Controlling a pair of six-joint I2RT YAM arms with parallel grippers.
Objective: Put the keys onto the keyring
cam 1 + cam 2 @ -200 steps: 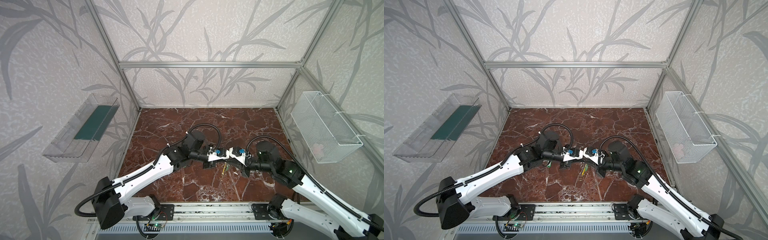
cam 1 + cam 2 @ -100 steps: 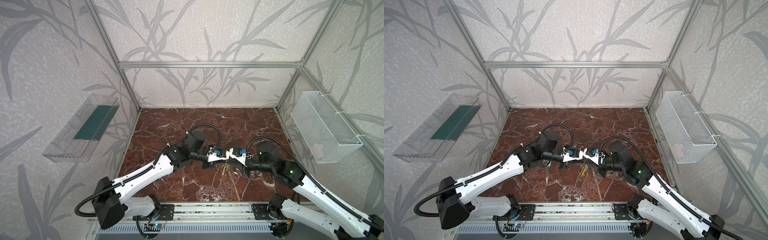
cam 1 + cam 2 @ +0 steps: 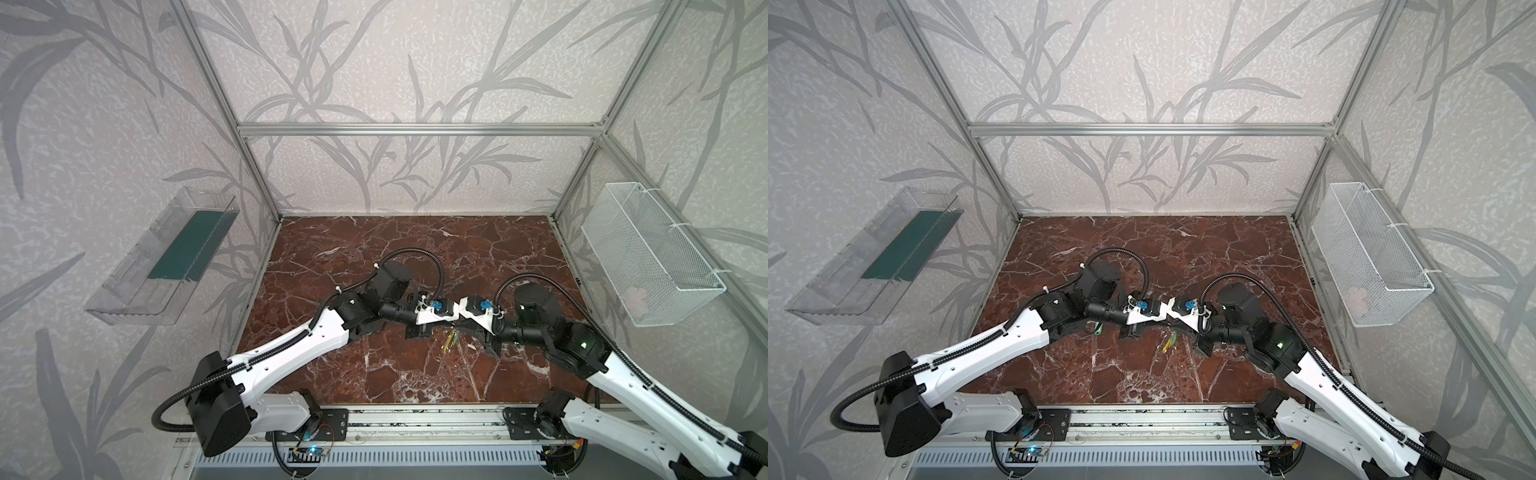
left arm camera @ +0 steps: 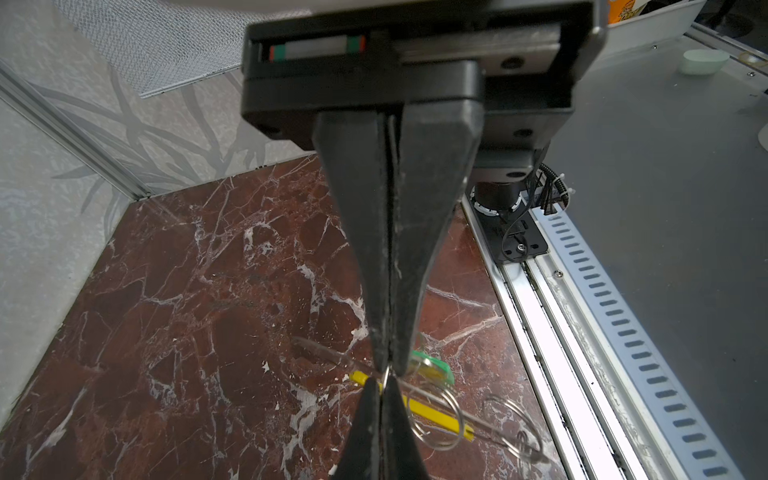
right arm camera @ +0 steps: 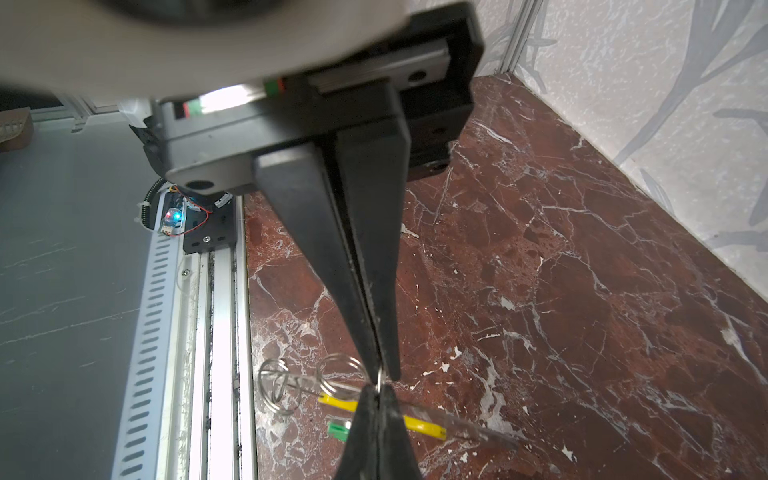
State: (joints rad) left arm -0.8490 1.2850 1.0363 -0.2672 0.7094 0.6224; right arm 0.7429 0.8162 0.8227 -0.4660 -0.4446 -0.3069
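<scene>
Second key (image 3: 1098, 330), only green tag visible, lies on marble floor (image 3: 415, 249) under left forearm, not yet threaded. Left gripper (image 4: 387, 365): fingers pressed together, pinching thin band of keyring (image 4: 419, 409), held in air at centre. First key (image 4: 434, 368), green tag, hangs just beside tips, seemingly on ring already. Right gripper (image 5: 380, 374) pinches same band, tip against tip. Step: ring held by both sides. Next, probably: one side releases gently and fetches key from floor. Much free floor behind; front rail (image 3: 415, 419) near.
</scene>
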